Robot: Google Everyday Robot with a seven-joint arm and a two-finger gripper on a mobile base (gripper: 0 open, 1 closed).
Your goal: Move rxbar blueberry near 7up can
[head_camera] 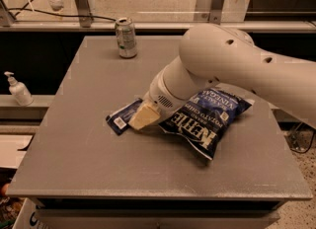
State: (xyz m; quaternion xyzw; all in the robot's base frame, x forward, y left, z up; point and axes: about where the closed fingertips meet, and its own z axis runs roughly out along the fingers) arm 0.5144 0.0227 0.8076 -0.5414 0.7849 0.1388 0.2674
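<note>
End effector (144,118), grip state unclear, slants down onto the rxbar blueberry (119,120), apparently touching.

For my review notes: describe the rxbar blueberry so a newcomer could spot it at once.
On the grey table, look just left of the big puffy Kettle chip bag. The rxbar blueberry, partly under the gripper, is the small flat dark blue wrapper with a white label patch.
</note>
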